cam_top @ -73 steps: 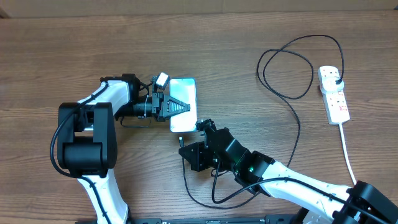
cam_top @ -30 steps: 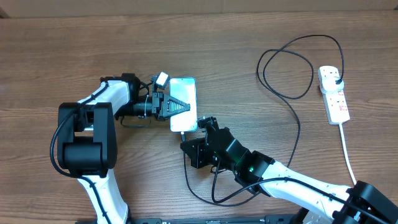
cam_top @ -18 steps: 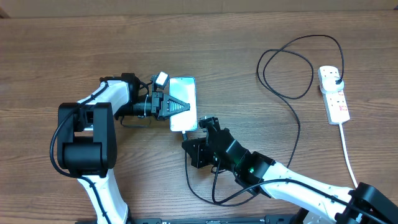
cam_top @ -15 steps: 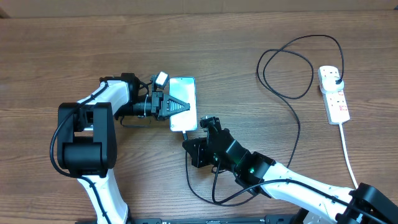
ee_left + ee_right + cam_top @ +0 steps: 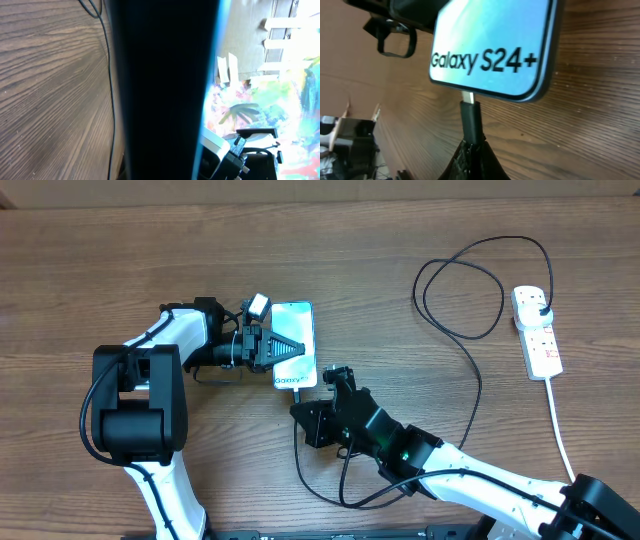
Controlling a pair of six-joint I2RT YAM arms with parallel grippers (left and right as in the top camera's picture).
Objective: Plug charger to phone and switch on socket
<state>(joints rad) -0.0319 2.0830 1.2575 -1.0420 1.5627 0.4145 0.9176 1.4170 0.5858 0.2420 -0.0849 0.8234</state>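
The left gripper [image 5: 288, 348] is clamped on the phone [image 5: 300, 320], holding it a little left of the worktop's [image 5: 120, 260] middle with the lit screen facing up. The right gripper [image 5: 472, 150] is pinched on the charger [image 5: 471, 122] just behind its connector, whose metal tip meets the phone's bottom edge. Whether the tip is fully seated cannot be told. The socket [image 5: 540, 345] lies near the right edge, with the charger's white plug in it.
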